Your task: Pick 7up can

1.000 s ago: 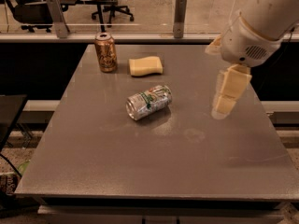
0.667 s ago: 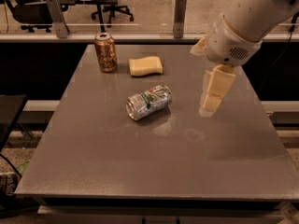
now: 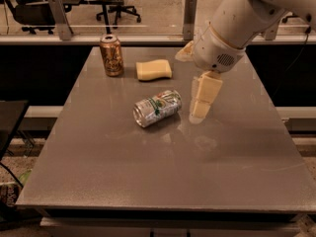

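The 7up can (image 3: 157, 108) lies on its side on the bench (image 3: 148, 177), at frame centre. The gripper (image 3: 201, 103) hangs just right of it, not touching and holding nothing. Whether it is open cannot be determined.

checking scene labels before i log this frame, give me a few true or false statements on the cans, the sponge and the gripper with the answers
1. The 7up can lies on its side on the table. True.
2. The brown-gold can is tipped over. False: it stands upright near the table's far edge.
3. The gripper hangs just to the picture's right of the 7up can, not holding it. True.
4. The yellow sponge rests on top of the 7up can. False: it lies on the table behind the can, apart from it and beside the brown-gold can.
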Motion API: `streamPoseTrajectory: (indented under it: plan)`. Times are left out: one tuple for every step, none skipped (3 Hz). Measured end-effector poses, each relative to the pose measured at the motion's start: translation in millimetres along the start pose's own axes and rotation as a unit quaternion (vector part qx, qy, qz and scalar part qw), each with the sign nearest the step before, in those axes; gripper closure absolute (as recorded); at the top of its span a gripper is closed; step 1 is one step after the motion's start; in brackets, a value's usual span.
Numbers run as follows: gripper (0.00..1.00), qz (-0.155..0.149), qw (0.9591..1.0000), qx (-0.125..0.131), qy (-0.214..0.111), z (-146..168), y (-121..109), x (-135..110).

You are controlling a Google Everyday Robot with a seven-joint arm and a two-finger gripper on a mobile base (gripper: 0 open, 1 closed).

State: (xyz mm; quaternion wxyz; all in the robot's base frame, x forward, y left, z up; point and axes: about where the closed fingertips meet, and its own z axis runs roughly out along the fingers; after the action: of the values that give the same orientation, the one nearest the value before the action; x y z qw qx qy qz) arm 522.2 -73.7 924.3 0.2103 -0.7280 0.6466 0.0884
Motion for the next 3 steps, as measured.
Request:
streamPoseTrajectory:
  plan:
    - [0.00,-0.032,0.9993,-0.020,-0.006,28,-6,-18]
    - [0.00,-0.050,0.9981,-0.036,-0.001,48,-6,-25]
    - [0.00,-0.069,0.9962,-0.053,0.012,70,-1,-28]
